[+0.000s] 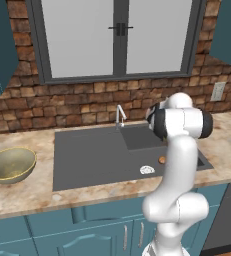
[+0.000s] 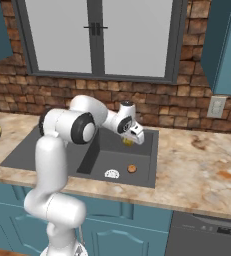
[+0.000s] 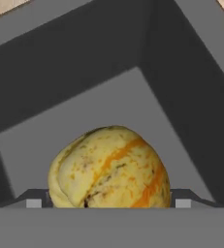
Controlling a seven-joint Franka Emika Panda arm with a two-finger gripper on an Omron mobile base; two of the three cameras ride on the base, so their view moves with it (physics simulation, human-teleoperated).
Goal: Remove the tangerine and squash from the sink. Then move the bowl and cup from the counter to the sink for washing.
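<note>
Hand [image 2: 130, 140] spread wide around squash [image 3: 109, 167], over the sink [image 2: 142, 172] basin's far end, grip unclear. Tangerine [image 2: 132, 169] on basin floor beside drain [image 2: 112, 173]; bowl [image 1: 9, 164] on left counter [image 1: 17, 195].

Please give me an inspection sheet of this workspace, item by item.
Surface: marbled counter with a dark sink set in it.
Job's things: squash between the gripper fingers, in the sink; tangerine on the sink floor by the drain; bowl on the counter, left of the sink.
Clutter: nothing seen.
Gripper: jaws wide around the squash; grip cannot be told.
Cables: nothing seen.
Surroundings: brick wall, window, blue cabinets, outlet.
</note>
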